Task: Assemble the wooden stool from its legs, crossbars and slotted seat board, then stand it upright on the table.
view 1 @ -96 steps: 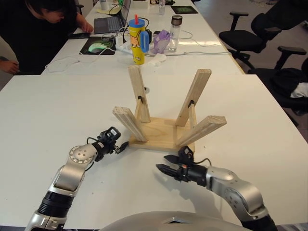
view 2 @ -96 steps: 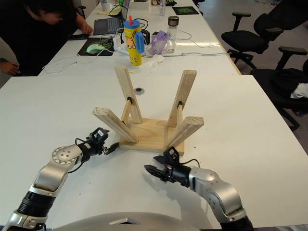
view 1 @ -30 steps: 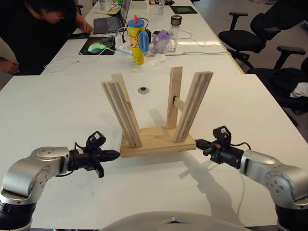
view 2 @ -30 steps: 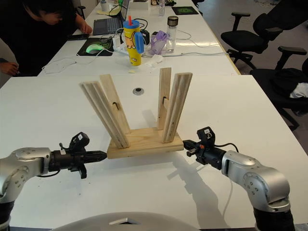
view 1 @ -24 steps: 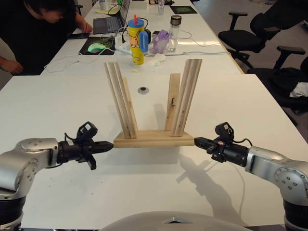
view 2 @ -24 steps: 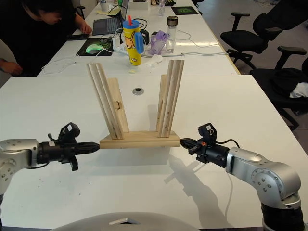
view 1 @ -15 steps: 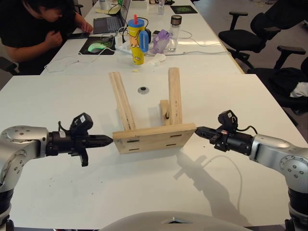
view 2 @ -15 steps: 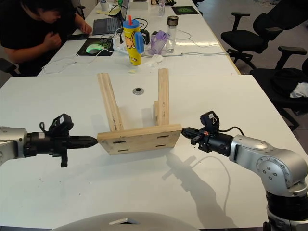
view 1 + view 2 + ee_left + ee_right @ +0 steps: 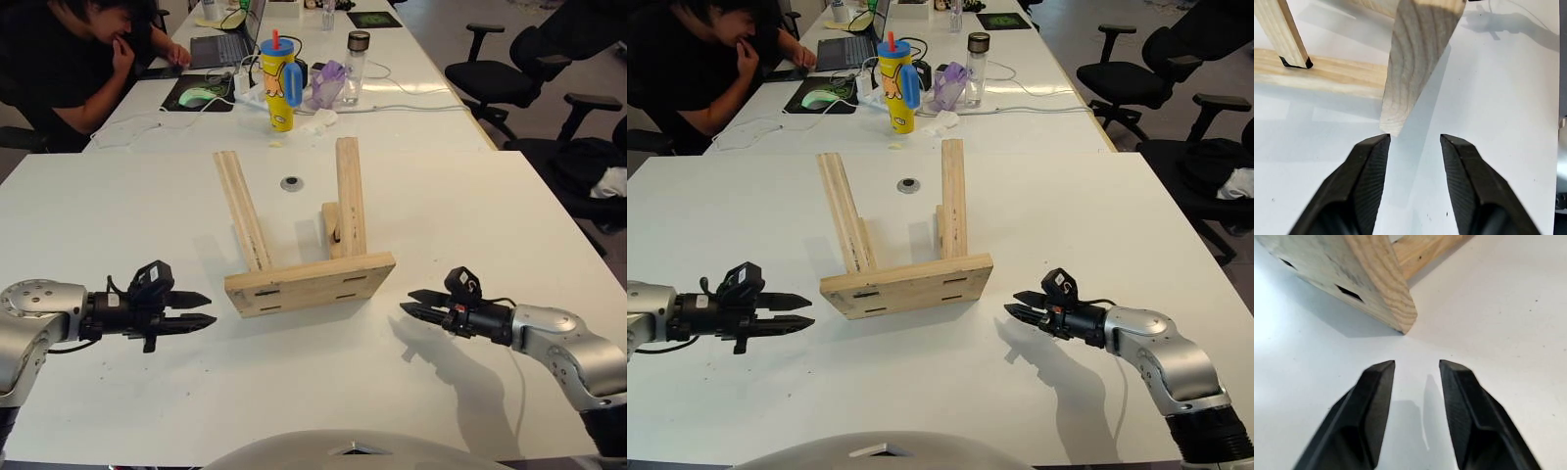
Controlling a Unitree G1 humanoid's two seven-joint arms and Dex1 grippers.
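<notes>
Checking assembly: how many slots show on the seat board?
4 slots on the seat board: two near its left end, two near its right. None seem hidden.

One wooden stool (image 9: pixel 310 284) is counted on the near counter (image 9: pixel 118 225). One seat board (image 9: pixel 906 284) is counted on it, with four slots (image 9: pixel 345 278) cut in its face, and two long legs (image 9: pixel 242 211) are seen in full. Two tools are counted, the left tool (image 9: pixel 208 307) and the right tool (image 9: pixel 407 301), each with two fingers (image 9: pixel 1369 166). One round grommet (image 9: pixel 291 183) is set in the near counter. On the far counter (image 9: pixel 431 73), one yellow cup (image 9: pixel 279 88), one clear bottle (image 9: pixel 355 69), one laptop (image 9: pixel 230 44) and one mouse (image 9: pixel 201 96) are counted. Two office chairs (image 9: pixel 495 69) are seen beside it.
</notes>
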